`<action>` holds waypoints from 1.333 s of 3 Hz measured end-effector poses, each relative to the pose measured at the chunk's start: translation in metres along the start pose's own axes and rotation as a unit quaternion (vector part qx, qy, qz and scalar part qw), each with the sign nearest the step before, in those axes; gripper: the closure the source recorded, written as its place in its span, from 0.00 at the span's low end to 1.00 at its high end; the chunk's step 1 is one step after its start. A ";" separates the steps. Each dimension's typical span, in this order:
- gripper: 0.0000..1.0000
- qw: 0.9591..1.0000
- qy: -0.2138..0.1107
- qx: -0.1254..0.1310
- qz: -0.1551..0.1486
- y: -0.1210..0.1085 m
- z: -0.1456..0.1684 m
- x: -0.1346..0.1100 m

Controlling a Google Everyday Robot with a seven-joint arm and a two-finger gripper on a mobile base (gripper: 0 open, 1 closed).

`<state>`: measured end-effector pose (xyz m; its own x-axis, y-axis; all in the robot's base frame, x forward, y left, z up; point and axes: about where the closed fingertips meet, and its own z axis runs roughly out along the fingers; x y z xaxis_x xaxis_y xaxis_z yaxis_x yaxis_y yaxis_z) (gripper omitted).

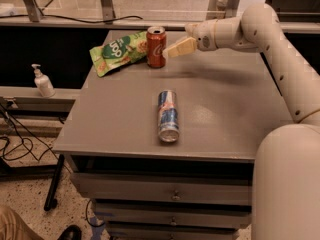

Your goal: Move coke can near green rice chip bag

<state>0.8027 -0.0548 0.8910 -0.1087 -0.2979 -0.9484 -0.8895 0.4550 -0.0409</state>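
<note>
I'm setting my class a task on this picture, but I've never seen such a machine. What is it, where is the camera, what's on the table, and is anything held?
It is a robot with one cream arm that comes in from the right and ends in a gripper. One camera looks down on a grey table. A coke can stands upright at the back, right beside a green chip bag. A blue can lies on its side in the middle. The gripper is just right of the coke can; whether it holds it is unclear.

A lab: drawer cabinet (pixel 170 194), loose floor cables (pixel 12 134), pump bottle (pixel 42 81), robot pincer (pixel 172 50) over the cabinet's back.
</note>
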 end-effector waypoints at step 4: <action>0.00 0.978 -0.065 0.197 -0.026 -0.087 -0.197 -0.042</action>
